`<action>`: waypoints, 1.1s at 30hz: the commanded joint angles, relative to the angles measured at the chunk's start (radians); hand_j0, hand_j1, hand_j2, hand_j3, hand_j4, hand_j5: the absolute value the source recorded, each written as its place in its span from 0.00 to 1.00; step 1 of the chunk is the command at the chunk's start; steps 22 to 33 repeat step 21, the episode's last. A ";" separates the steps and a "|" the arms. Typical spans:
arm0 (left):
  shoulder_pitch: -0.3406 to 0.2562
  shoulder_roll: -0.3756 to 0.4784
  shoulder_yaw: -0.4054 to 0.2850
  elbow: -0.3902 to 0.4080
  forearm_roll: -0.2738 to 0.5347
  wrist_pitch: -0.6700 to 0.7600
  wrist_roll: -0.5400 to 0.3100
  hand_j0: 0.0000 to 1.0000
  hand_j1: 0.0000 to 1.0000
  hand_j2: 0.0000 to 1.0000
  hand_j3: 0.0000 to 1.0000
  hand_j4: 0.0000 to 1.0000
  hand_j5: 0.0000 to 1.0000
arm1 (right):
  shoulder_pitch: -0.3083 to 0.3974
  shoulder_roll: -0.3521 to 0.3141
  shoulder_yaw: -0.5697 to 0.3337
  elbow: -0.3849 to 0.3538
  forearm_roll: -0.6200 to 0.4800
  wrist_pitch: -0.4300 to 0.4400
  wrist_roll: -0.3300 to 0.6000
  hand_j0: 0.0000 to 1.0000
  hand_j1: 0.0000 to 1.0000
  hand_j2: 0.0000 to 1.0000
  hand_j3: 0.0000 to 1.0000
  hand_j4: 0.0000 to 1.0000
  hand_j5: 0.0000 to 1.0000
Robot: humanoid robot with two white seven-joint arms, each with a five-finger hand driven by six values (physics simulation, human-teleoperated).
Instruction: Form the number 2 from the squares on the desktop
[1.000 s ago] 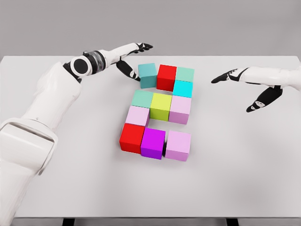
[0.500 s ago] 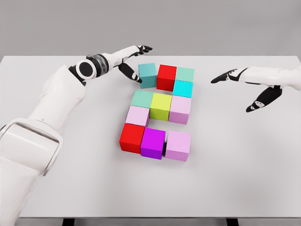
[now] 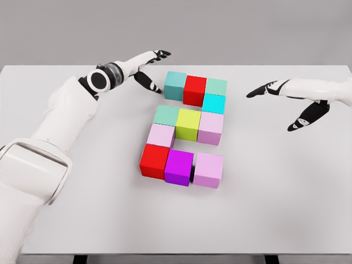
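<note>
A white table (image 3: 82, 220) fills most of the head view, its far edge running straight across the upper part of the picture against a plain grey wall (image 3: 220, 27). Two dark legs show just under the near edge.

The coloured blocks sit together a little past the middle of the table. The top row runs teal block (image 3: 175, 84), red block (image 3: 194, 89), mint block (image 3: 216, 86), all touching. Just below the mint one sits a cyan block (image 3: 214, 103). The middle row holds a green block (image 3: 166, 115), a yellow block (image 3: 188, 123) and a pink block (image 3: 211, 127). A pale pink block (image 3: 161, 135) sits under the green one. The bottom row is a second red block (image 3: 154, 160), a purple block (image 3: 179, 166) and a lilac block (image 3: 209, 169).

The left hand (image 3: 147, 67) hangs just left of the teal block, fingers spread and holding nothing, clear of the block. The right hand (image 3: 291, 104) hovers well to the right of the blocks, fingers loose and empty.
</note>
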 commanded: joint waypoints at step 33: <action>0.367 0.587 -0.007 -0.478 0.354 -0.307 -0.246 1.00 1.00 1.00 1.00 1.00 1.00 | -0.003 -0.002 -0.003 0.000 -0.007 0.003 0.000 1.00 1.00 1.00 1.00 1.00 1.00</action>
